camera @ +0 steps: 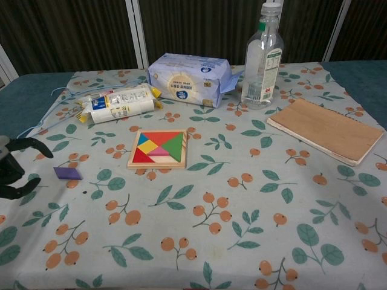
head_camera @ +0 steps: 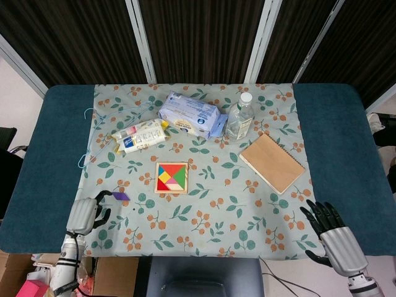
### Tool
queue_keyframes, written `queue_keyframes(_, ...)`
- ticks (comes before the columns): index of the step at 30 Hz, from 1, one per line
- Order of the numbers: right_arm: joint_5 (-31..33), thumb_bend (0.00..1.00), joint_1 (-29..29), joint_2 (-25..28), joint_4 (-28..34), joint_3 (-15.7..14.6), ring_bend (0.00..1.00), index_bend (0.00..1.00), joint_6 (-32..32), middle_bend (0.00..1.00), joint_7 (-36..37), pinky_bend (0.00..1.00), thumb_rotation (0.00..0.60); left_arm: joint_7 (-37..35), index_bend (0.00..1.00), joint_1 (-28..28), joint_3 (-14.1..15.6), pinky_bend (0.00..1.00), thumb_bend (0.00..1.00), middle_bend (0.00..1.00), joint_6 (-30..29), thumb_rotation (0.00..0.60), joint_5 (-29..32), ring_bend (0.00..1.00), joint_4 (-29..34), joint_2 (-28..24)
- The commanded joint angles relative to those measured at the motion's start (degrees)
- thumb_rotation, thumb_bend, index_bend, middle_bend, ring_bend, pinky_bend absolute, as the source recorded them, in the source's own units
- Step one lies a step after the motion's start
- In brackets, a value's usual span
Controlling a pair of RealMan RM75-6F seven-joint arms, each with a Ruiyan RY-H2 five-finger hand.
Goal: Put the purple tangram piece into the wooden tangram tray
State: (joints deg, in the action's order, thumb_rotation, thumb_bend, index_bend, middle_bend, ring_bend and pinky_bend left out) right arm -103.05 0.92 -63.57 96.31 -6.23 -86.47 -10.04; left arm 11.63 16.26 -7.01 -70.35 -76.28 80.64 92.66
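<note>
The purple tangram piece (head_camera: 120, 196) (camera: 67, 173) lies flat on the floral cloth, left of the wooden tangram tray (head_camera: 171, 192) (camera: 156, 165), which holds several coloured pieces. My left hand (head_camera: 86, 213) (camera: 12, 169) hovers just left of the purple piece with its fingers curved and apart, holding nothing. The dark fingertips (head_camera: 106, 194) sit close to the piece's left end; whether they touch it I cannot tell. My right hand (head_camera: 331, 238) hangs at the front right edge, fingers spread and empty. It does not show in the chest view.
At the back of the cloth lie a snack packet (head_camera: 141, 135), a tissue pack (head_camera: 192, 116) and a clear bottle (head_camera: 240, 117). A brown notebook (head_camera: 271, 162) lies at the right. A thin blue cord (head_camera: 93, 139) loops along the cloth's left edge.
</note>
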Motion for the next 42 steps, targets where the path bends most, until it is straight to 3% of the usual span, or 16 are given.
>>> queue_keyframes(1,-0.01,0.16,-0.06,0.14,0.00,-0.01,0.00,0.00,-0.17,0.00,0.25,0.00,0.600,2.28,0.33,1.89,-1.52,1.00,0.40,1.00,2.01,0.600,2.60,1.00,-1.57,2.92)
queue_keyframes(19,-0.62,0.16,-0.39,1.07,-0.71,-0.20,0.00,0.00,-1.46,0.00,2.45,0.00,0.600,3.62,0.39,5.11,-2.78,1.00,0.39,1.00,2.31,0.600,4.87,1.00,-12.16,10.28)
queue_keyframes(36,-0.58,0.16,-0.60,1.21,-0.75,-0.23,0.00,0.00,-1.67,0.00,2.73,0.00,0.600,2.57,0.44,5.80,-2.96,1.00,0.39,1.00,2.65,0.600,6.02,1.00,-14.68,11.62)
queue_keyframes(42,-0.54,0.16,-0.63,1.22,-0.74,-0.25,0.00,0.00,-1.57,0.00,2.65,0.00,0.600,2.44,0.52,5.94,-3.20,1.00,0.39,1.00,2.31,0.600,6.23,1.00,-15.13,11.88)
